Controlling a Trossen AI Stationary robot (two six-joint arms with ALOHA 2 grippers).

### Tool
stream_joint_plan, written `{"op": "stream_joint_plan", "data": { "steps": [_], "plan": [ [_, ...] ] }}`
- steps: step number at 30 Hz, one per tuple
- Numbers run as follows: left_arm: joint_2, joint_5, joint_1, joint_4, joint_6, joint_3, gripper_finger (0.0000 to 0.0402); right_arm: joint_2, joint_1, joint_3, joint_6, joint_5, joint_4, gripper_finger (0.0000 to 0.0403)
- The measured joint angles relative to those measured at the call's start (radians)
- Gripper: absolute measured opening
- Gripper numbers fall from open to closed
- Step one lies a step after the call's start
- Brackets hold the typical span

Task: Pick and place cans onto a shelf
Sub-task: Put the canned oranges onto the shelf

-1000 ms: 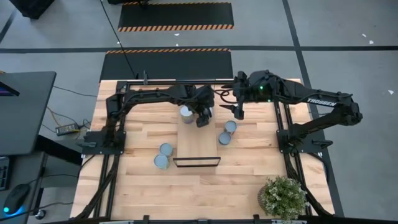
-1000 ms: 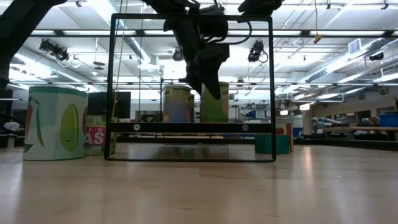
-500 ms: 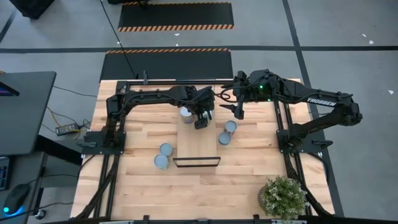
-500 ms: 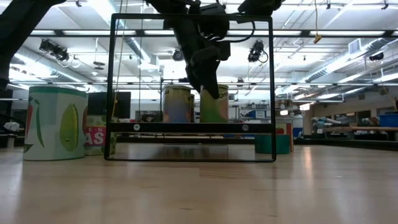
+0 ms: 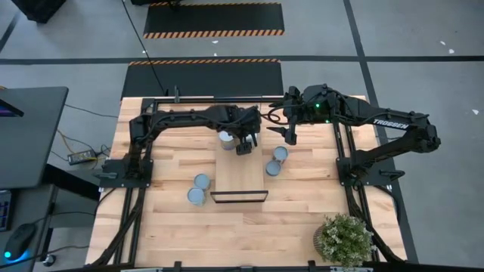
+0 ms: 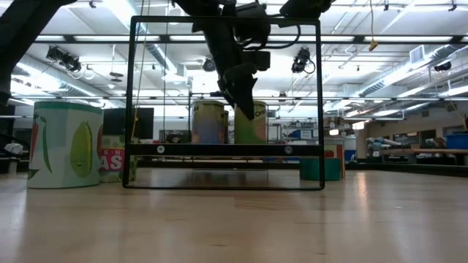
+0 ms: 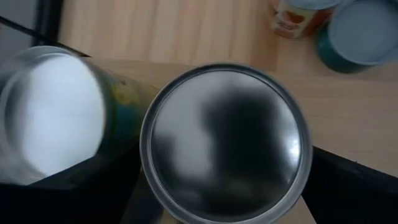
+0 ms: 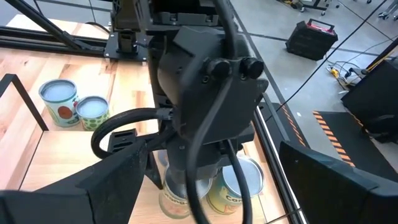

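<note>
Occluded, cropped and unresolved areas

In the high view the left gripper (image 5: 244, 146) covers one can on the shelf (image 5: 240, 178), so only the neighbouring can (image 5: 226, 137) shows its top. In the left wrist view the near can (image 7: 225, 144) is cut off at the frame edge and its sides are hidden; the can beside it (image 7: 53, 118) is blurred and cropped, its label unreadable. In the low view the arms are cropped by the upper edge, and the label text on the shelved cans (image 6: 251, 123) is too small to read. In the right wrist view the left arm's wrist housing (image 8: 208, 81) hides parts of the cans below it.
</note>
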Motion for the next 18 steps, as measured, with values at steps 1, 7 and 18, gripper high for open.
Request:
{"op": "stream_joint_plan", "data": {
  "steps": [1, 7, 18],
  "plan": [
    [0.0, -0.02, -0.004, 0.0, -0.002, 0.0, 0.0396, 0.0, 0.0, 0.0, 0.0, 0.0, 0.0, 0.0373],
    [0.0, -0.075, -0.025, -0.001, -0.01, 0.0, 0.0396, 0.0, 0.0, 0.0, 0.0, 0.0, 0.001, 0.0373],
    [-0.048, -0.121, -0.03, -0.034, -0.011, 0.009, 0.0396, 0.0, 0.0, 0.0, -0.001, 0.0, 0.005, 0.0373]
  ]
}}
